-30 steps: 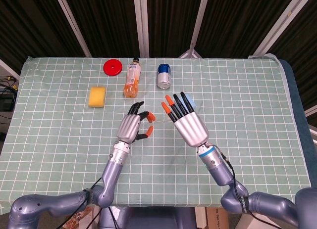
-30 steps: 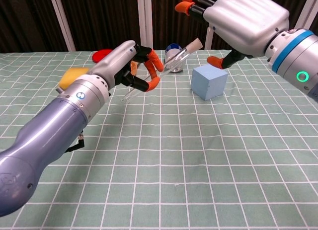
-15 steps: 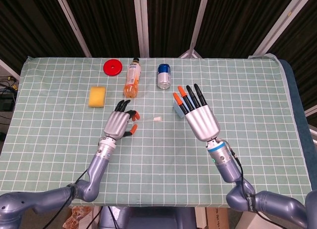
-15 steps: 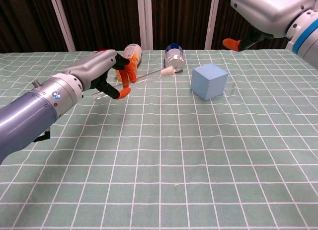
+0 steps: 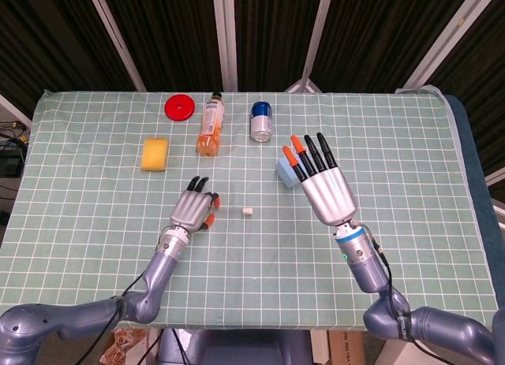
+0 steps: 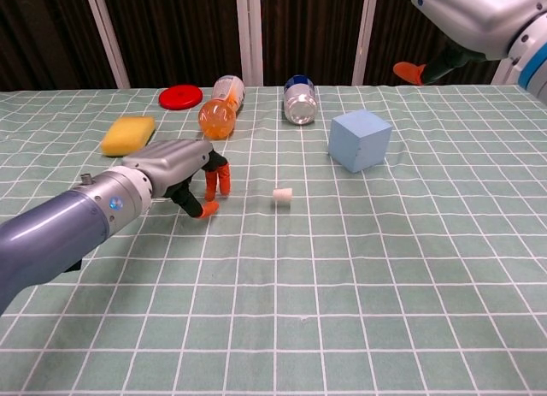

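One table (image 5: 95,223): covered by a green cloth with a white grid; everything else lies on it.
Right hand (image 5: 325,193): raised off the cloth, fingers straight and spread, holding nothing. A second ago it hung nearer the middle; it has since drawn back towards the robot's right, so the blue block shows more.
Left hand (image 5: 192,210): a second ago it was up in the air pinching a clear tube. It has now come down to the cloth with its fingers curled under and their orange tips on or just above the surface. Whether it still pinches the tube cannot be told.
Blue block (image 6: 361,139): plain cube, no marking, partly behind the right hand's fingertips in the head view.
Bottle (image 5: 209,127): lies on its side with orange drink inside. Its white and orange label has print too small to read.
Can (image 5: 261,121): lies on its side next to the bottle, with a blue end and no legible writing.
Sponge (image 5: 155,154): yellow, well left of the bottle.
Red disc (image 5: 181,107): at the far edge, unmarked.
White stopper (image 5: 247,212): the tube's cap, now resting on the cloth just right of the left hand, which suggests the tube has been laid down. The glass itself is too faint to trace.
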Robot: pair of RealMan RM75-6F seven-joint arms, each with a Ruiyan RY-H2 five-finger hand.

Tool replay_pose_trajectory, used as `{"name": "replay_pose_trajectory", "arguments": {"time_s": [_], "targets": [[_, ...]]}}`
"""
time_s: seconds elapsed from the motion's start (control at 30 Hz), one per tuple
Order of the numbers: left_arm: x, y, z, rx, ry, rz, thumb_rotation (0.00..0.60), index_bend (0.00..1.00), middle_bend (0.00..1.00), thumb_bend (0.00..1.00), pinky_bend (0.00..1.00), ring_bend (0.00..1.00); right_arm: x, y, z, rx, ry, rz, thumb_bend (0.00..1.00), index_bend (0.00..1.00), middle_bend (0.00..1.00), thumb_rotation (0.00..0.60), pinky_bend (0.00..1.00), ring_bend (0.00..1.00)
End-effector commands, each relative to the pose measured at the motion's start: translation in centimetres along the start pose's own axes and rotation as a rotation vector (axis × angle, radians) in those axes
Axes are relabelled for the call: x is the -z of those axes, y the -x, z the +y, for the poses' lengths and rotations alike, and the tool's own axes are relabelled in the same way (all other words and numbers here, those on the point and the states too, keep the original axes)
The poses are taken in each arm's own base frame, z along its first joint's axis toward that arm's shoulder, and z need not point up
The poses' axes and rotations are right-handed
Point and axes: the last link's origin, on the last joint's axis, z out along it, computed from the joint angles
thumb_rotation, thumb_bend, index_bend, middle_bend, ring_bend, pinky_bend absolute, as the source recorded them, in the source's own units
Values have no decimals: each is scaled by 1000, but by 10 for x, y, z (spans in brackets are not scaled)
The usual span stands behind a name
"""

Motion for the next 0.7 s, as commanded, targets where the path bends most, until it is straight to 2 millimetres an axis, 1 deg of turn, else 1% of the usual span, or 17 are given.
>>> {"name": "replay_pose_trajectory", "arguments": {"time_s": [0.03,0.1,0.2,0.3,0.37,0.5,0.6,0.7], "targets": [[-1,2,1,-13,1,-10,600,460,496,652,0,72,1,1,0,-3,2,-3,357,0,0,600,0,0],[-1,2,1,-23,-3,-14,600,449,481,623,0,72,2,1,0,-6,1,-5,357,0,0,600,0,0],[0,0,-2,-19,-19,-14,600,421,443,547,0,72,3,2,-1,-18,2,-6,357,0,0,600,0,0],[1,-4,-6,-8,-39,-1,600,379,377,443,0,71,4,2,-2,-21,-1,-7,357,0,0,600,0,0],[1,-8,-8,13,-56,13,600,316,320,356,0,65,5,2,-2,-26,-2,-8,357,0,0,600,0,0],[4,-18,-14,65,-89,35,600,233,258,242,0,51,10,1,-1,-49,3,-12,359,0,0,600,0,0],[11,-29,-22,91,-104,55,600,202,212,215,0,34,20,0,3,-86,24,-19,359,0,0,600,0,0],[23,-45,-36,115,-114,99,600,197,180,215,0,26,36,-2,13,-131,59,-39,358,0,0,600,0,0]]}}
